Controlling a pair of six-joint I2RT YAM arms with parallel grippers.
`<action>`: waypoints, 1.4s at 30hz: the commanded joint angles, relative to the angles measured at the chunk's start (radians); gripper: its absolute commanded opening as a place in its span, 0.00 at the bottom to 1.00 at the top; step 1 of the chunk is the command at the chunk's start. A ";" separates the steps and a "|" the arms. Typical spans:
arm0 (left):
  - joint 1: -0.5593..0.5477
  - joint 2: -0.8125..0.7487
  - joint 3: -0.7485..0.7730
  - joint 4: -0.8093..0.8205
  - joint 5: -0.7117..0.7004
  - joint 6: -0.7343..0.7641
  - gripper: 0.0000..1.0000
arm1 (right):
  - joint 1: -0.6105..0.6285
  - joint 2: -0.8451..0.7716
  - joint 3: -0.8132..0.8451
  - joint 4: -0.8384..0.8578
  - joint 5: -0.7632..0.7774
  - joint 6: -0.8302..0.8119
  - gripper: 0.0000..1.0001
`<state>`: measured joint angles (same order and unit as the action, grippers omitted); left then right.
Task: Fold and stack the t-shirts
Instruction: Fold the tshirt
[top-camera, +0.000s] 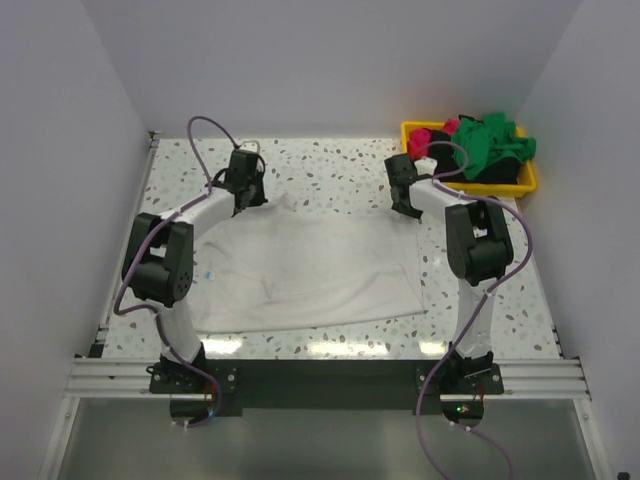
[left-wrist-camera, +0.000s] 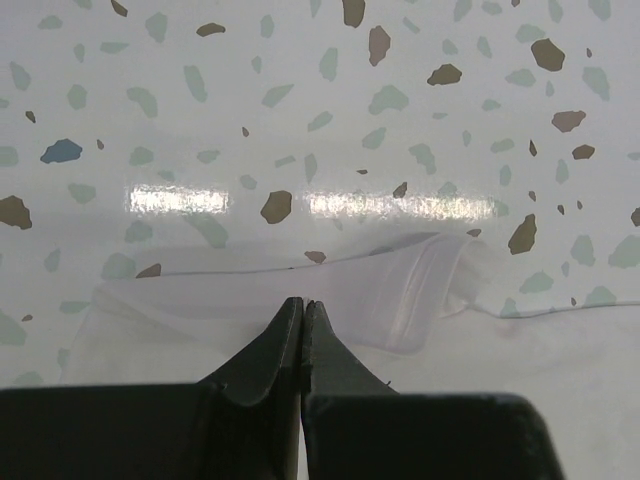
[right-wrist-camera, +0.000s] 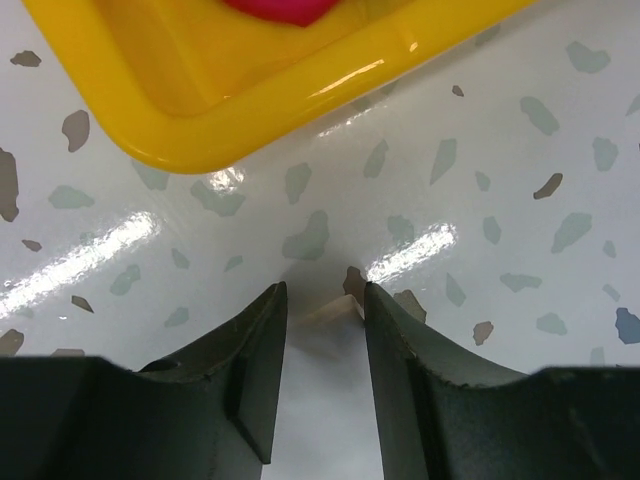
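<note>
The yellow bin (right-wrist-camera: 200, 140) sits just beyond the right gripper (right-wrist-camera: 318, 290), jaws parted over a corner of the white t-shirt (top-camera: 300, 270); left gripper (left-wrist-camera: 303, 303) pinched shut, speckled table (left-wrist-camera: 300, 100) ahead.

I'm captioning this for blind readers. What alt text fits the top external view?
A large white t-shirt lies spread on a speckled table, with the left gripper at its far left corner and the right gripper near its far right corner. A yellow bin at the table's far right corner holds crumpled green, pink and black shirts.
</note>
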<state>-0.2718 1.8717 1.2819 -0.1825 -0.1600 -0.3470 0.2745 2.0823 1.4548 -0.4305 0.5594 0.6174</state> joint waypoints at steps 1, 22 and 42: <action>-0.009 -0.074 -0.013 0.058 -0.001 0.014 0.00 | 0.000 -0.019 -0.036 0.027 0.016 0.033 0.40; -0.018 -0.155 -0.064 0.048 0.005 0.008 0.00 | -0.001 -0.117 -0.076 0.084 0.011 -0.062 0.00; -0.040 -0.546 -0.449 0.006 -0.030 -0.136 0.00 | 0.002 -0.421 -0.367 0.191 -0.121 -0.185 0.00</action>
<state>-0.3042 1.3926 0.8680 -0.1768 -0.1646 -0.4343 0.2749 1.7470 1.1046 -0.2638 0.4492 0.4583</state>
